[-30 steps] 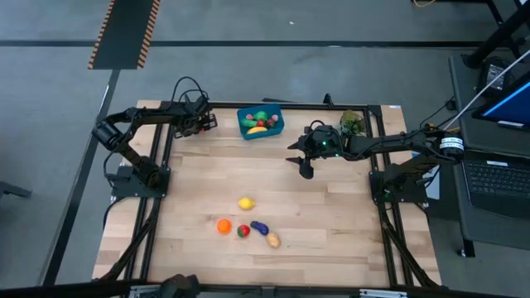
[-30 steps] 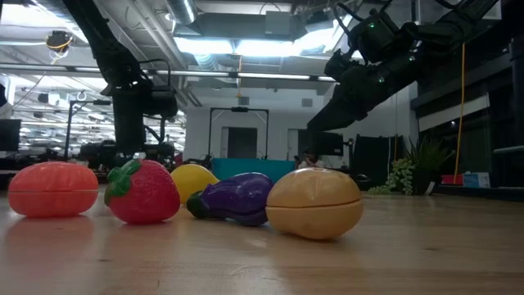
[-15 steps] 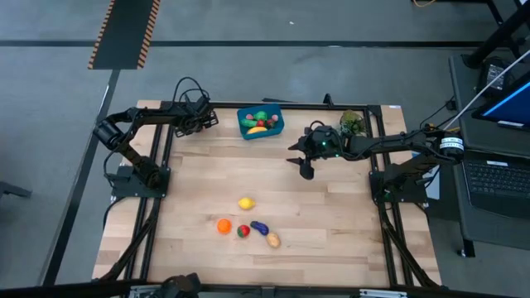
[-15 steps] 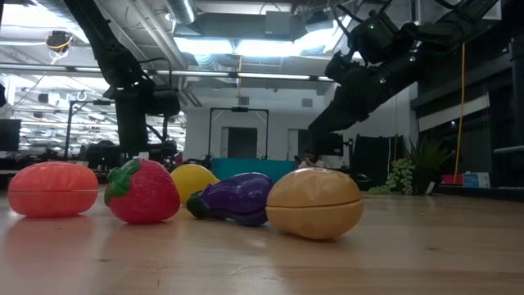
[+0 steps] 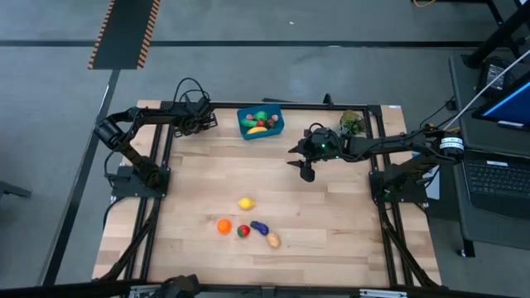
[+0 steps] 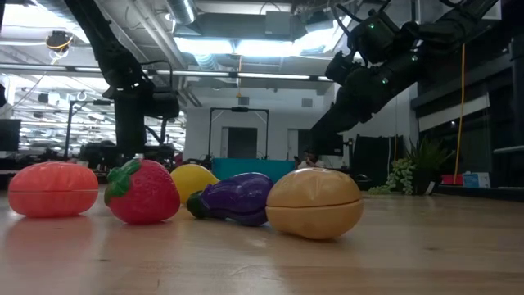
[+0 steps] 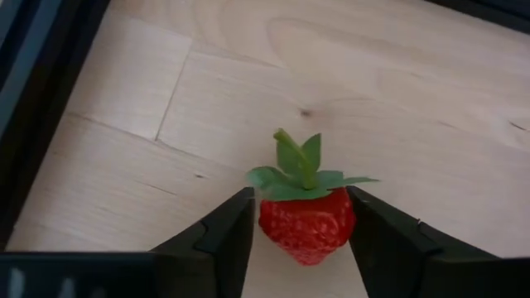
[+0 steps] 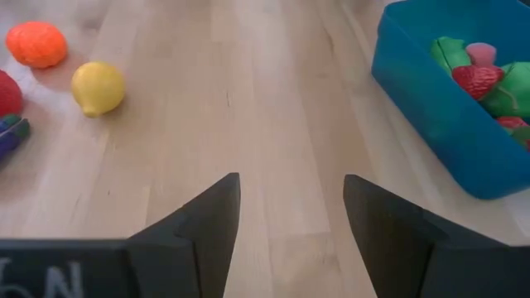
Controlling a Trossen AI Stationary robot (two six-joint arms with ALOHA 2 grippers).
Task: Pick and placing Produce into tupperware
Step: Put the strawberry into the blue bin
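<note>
Strawberry (image 7: 306, 223) sits gripped between the left hand's (image 7: 300, 228) fingers over the bench (image 7: 431, 99); right hand (image 8: 290, 223) hangs open and empty beside the tupperware (image 8: 431, 108).

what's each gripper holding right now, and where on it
Left gripper: a strawberry, pinched across its red body below the leaves. Right gripper: open, holding nothing.

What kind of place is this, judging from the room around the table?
Probably a robotics lab or workshop in an industrial-style hall. The low view shows an open ceiling with strip lights and ducts. The high view shows a grey floor with hazard-striped tape and a laptop beside the wooden table.
</note>
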